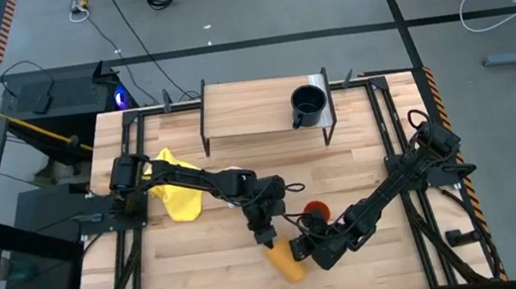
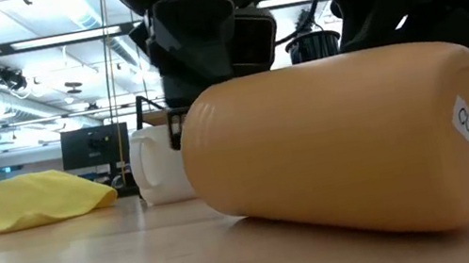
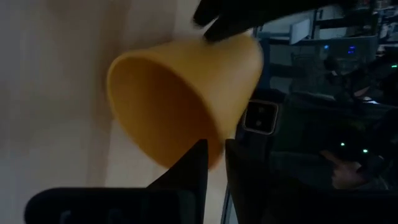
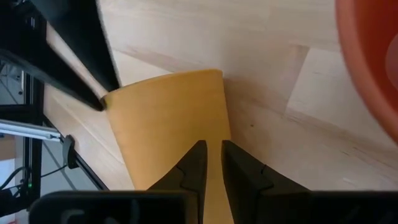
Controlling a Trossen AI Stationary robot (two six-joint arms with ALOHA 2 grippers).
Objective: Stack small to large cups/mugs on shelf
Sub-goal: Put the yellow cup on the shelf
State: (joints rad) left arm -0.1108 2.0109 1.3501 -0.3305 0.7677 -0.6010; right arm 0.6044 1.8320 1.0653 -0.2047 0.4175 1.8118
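The yellow-orange cup (image 1: 284,261) (image 2: 341,142) lies on its side near the table's near edge, its labelled base toward the right in the low view. My left gripper (image 1: 267,235) (image 3: 216,152) is at its mouth, part open at the rim. My right gripper (image 1: 302,250) (image 4: 214,152) sits at the cup's other end with its fingers nearly together. The orange-red cup (image 1: 316,208) (image 4: 373,68) stands just beyond. The navy mug (image 1: 308,106) stands on the shelf (image 1: 243,106). The white mug (image 2: 159,168) shows in the low view, behind the yellow cup, and peeks out from under my left arm in the high view. My left gripper is part open around the yellow-orange cup's rim (image 3: 219,138), one finger inside the mouth and one outside, coming from the table's far side and slanting down. The cup stays on its side on the table. My right gripper has its nearly shut fingers against the cup's outer wall (image 4: 214,124) toward the base end, slanting down from the table's right; whether they press on it I cannot tell.
A yellow cloth (image 1: 180,193) (image 2: 31,199) lies crumpled on the table's left part under my left arm. The shelf stands along the far edge with bare plank left of the navy mug. The two arms meet closely over the cup.
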